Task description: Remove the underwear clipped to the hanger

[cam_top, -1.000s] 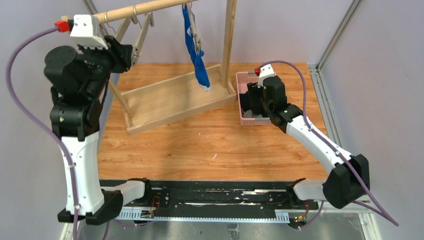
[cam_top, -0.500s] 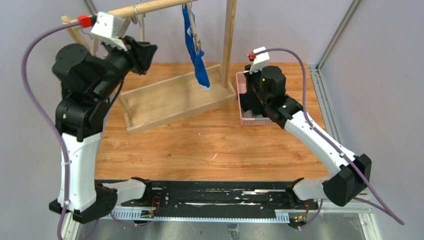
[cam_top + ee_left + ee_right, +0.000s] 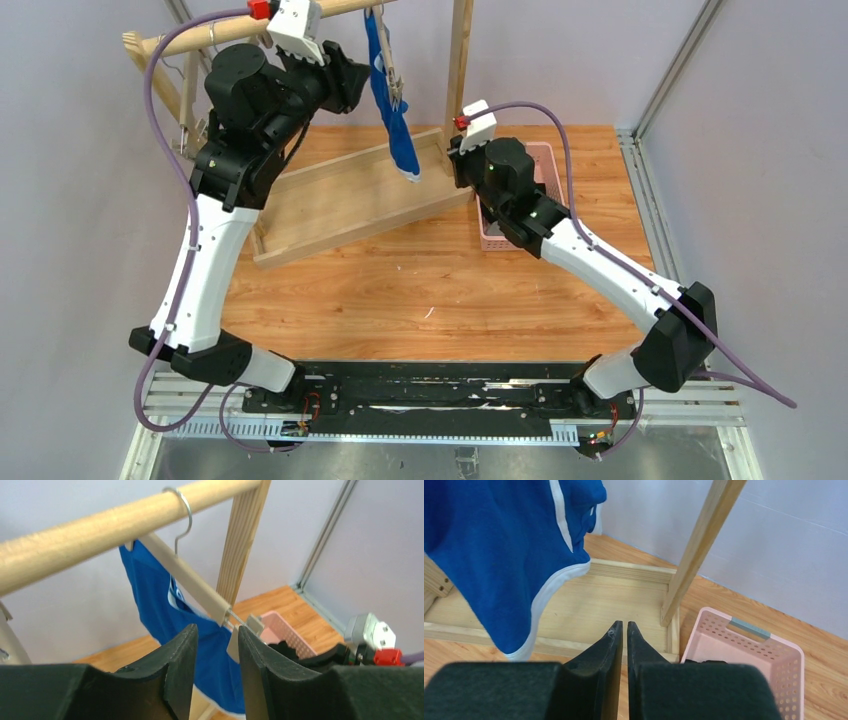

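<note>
The left gripper (image 3: 217,631) is standing partly open with nothing between its fingers. It is pointing at the clip (image 3: 254,624) on the near end of the hanger (image 3: 192,582). I judge this is so that the fingers can close on the clip and squeeze it open.

The hanger is hanging by its wire hook from the wooden rail (image 3: 100,527), and this is keeping the clip at the height of the raised arm. The blue underwear (image 3: 150,597) is hanging below the hanger, so it is not yet removed. I cannot tell if the clip is biting the cloth at this end.

The right gripper (image 3: 625,626) is almost shut and is holding nothing. It is moving low, beside the bottom edge of the blue underwear and above the wooden base (image 3: 634,597) of the rack. It seems to be moving in to take the cloth when the clip is letting go.

The pink basket (image 3: 749,652) is standing just beside the rack's post (image 3: 699,545), probably to receive the garment. Something dark is lying in it, but too little is showing to name it.
</note>
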